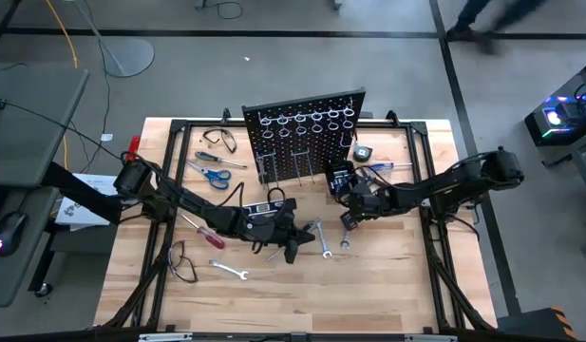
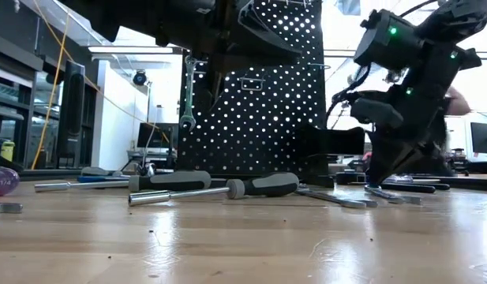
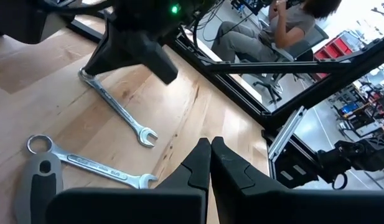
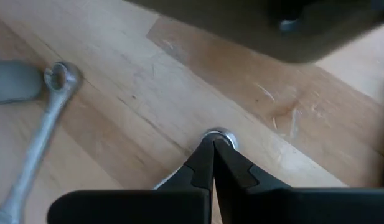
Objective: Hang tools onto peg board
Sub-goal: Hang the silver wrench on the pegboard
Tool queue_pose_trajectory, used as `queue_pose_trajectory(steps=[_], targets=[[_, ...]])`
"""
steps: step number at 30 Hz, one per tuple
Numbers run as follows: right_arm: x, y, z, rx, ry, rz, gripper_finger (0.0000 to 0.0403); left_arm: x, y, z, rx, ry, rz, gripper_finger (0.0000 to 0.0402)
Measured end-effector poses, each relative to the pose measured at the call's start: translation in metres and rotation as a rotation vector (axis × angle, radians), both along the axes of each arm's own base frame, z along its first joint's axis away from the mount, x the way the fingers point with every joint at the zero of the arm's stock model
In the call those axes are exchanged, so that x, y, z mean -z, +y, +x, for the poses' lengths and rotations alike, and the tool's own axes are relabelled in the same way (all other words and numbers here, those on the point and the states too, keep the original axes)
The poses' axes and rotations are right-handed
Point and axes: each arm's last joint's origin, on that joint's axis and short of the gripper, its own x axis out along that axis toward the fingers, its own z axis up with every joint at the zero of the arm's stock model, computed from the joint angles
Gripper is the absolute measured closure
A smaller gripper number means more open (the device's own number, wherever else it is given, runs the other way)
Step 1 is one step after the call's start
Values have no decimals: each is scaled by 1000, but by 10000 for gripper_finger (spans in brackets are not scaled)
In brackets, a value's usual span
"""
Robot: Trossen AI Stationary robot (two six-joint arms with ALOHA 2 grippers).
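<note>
- My right gripper (image 4: 211, 144) has its fingers together, and the tips sit right at the ring end of a silver wrench (image 1: 345, 234) on the table (image 1: 387, 285); I cannot tell if they pinch the ring or only touch it.
- This wrench lies in front of the peg board (image 1: 307, 133), its long axis pointing roughly toward the board, so I judge the right arm is the nearer one.
- My left gripper (image 3: 210, 152) is also closed and holds nothing; a second wrench (image 1: 322, 238) lies just beside it.
- Most of the first wrench is hidden under my right fingers in the wrist view.
- The board's hooks are easy to make out from above.
</note>
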Motion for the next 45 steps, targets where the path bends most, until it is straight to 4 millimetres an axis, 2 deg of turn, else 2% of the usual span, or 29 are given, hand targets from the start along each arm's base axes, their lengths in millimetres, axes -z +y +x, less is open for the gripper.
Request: queue_pose_trajectory(steps=[4, 9, 13, 24, 27, 31, 35, 39, 45], targets=[[2, 0, 4, 19, -28, -21, 403, 0, 0, 0, -7, 5, 4, 402], [4, -1, -1, 24, 27, -30, 403, 1, 0, 0, -10, 6, 6, 401], [6, 2, -6, 117, 63, 1, 403, 1, 1, 0, -18, 9, 11, 401], [20, 34, 0, 432, -44, 191, 403, 11, 8, -3, -104, 102, 111, 402], [24, 41, 4, 487, -91, 235, 403, 16, 7, 3, -72, 112, 146, 401], [25, 44, 5, 532, -116, 259, 403, 28, -2, 25, 33, 131, 162, 397], [25, 44, 5, 539, -123, 264, 403, 50, -11, 48, 130, 223, 145, 366], [25, 44, 5, 537, -125, 265, 403, 68, -11, 60, 155, 345, 75, 308], [26, 44, 5, 538, -129, 257, 403, 56, -8, 67, 186, 317, 123, 214]])
